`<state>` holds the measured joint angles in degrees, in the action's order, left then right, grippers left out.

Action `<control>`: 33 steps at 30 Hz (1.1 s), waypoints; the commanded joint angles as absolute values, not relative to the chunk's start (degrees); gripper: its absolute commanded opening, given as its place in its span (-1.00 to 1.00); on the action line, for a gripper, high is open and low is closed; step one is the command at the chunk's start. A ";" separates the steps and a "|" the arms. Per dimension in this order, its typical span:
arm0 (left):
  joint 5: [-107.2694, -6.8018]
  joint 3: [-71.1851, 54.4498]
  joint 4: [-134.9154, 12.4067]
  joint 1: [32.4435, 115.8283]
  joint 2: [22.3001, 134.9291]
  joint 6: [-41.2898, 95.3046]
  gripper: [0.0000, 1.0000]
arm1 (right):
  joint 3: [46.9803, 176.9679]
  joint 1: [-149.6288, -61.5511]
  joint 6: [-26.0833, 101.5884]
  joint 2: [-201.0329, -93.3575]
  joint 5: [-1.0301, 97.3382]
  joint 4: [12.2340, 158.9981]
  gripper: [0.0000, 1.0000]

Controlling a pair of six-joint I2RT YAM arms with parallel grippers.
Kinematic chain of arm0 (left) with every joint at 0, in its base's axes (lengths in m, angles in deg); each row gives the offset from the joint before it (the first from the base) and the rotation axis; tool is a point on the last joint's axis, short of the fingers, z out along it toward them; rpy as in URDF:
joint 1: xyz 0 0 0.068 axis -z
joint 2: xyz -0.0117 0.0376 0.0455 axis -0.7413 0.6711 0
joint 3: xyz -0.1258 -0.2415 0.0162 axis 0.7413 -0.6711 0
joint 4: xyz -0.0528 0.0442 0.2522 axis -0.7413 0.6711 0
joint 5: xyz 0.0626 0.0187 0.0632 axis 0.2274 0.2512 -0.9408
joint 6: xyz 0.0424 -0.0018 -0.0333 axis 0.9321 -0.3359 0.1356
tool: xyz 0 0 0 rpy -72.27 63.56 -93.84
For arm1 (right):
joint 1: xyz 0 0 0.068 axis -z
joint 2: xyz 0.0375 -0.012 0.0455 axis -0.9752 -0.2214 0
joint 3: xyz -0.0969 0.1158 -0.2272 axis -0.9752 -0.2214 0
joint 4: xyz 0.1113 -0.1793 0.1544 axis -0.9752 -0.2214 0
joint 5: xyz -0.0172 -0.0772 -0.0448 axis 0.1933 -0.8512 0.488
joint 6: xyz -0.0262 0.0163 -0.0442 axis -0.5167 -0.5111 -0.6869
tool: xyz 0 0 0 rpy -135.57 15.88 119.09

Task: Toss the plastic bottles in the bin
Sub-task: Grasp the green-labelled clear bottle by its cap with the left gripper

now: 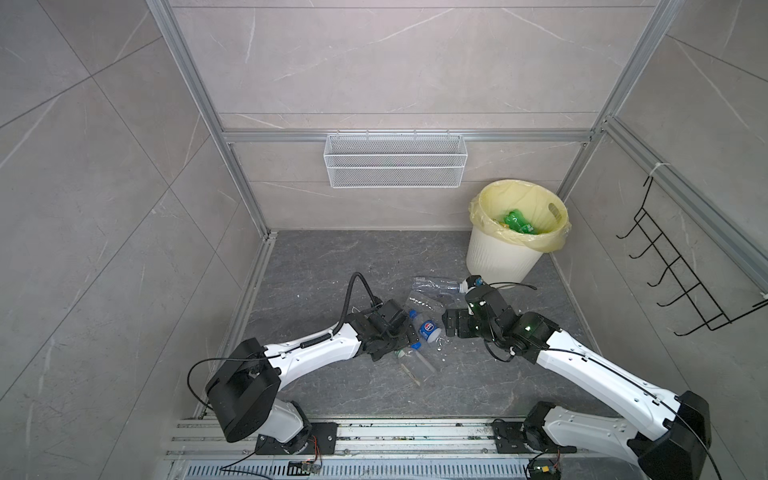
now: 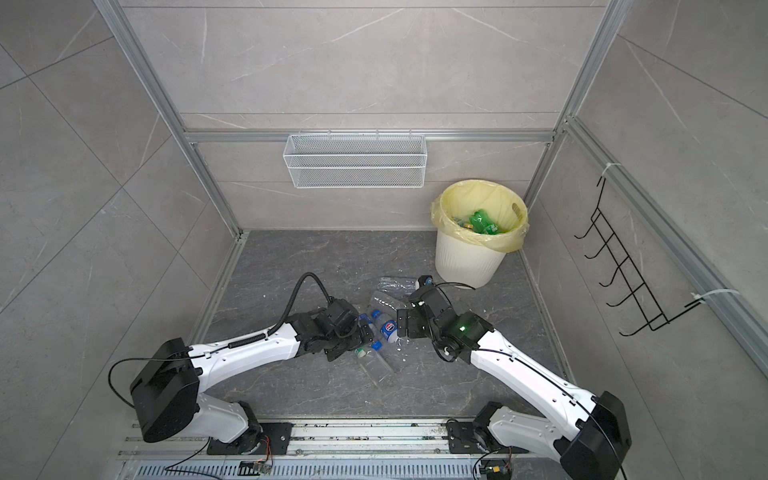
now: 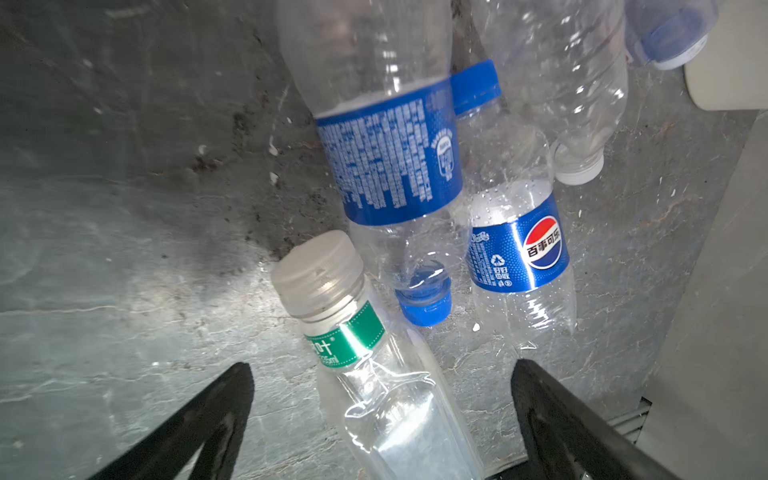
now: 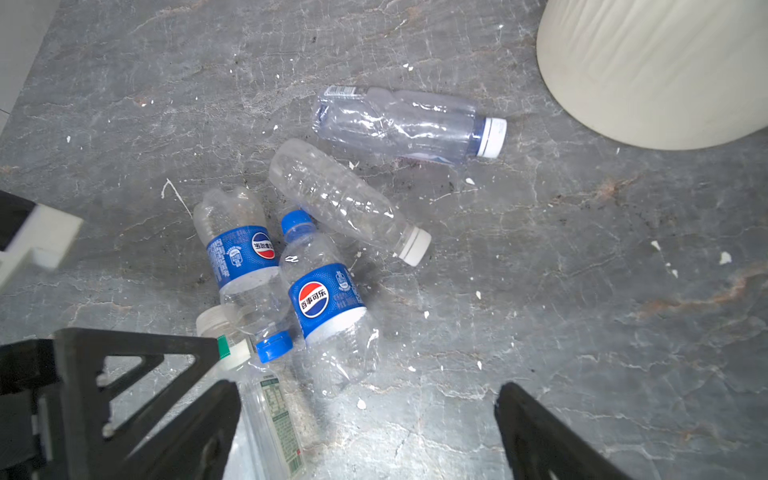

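Both jaws gape wide, gripping nothing! Left gripper point(image 3: 382, 370) hangs over a green-banded bottle point(image 3: 345, 332); right gripper point(image 4: 368, 388) hangs above five plastic bottles point(image 4: 340, 199) lying on the tabletop point(image 4: 540, 291). Two Pepsi bottles point(image 4: 328, 303) read 百事可乐. The bin point(image 1: 494, 257) holds a green bottle point(image 1: 517, 222)
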<state>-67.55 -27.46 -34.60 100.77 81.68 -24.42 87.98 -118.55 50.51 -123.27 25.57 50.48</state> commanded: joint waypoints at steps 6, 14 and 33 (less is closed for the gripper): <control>-65.59 -28.11 -40.77 103.93 86.52 -27.72 0.89 | 83.32 -118.99 53.01 -119.80 24.57 52.68 0.99; -65.26 -28.48 -43.76 105.99 90.24 -28.94 0.73 | 81.50 -118.97 53.80 -118.68 24.21 53.80 0.99; -67.22 -26.71 -46.41 105.52 94.32 -28.61 0.45 | 79.04 -119.00 54.13 -118.18 23.60 55.10 0.99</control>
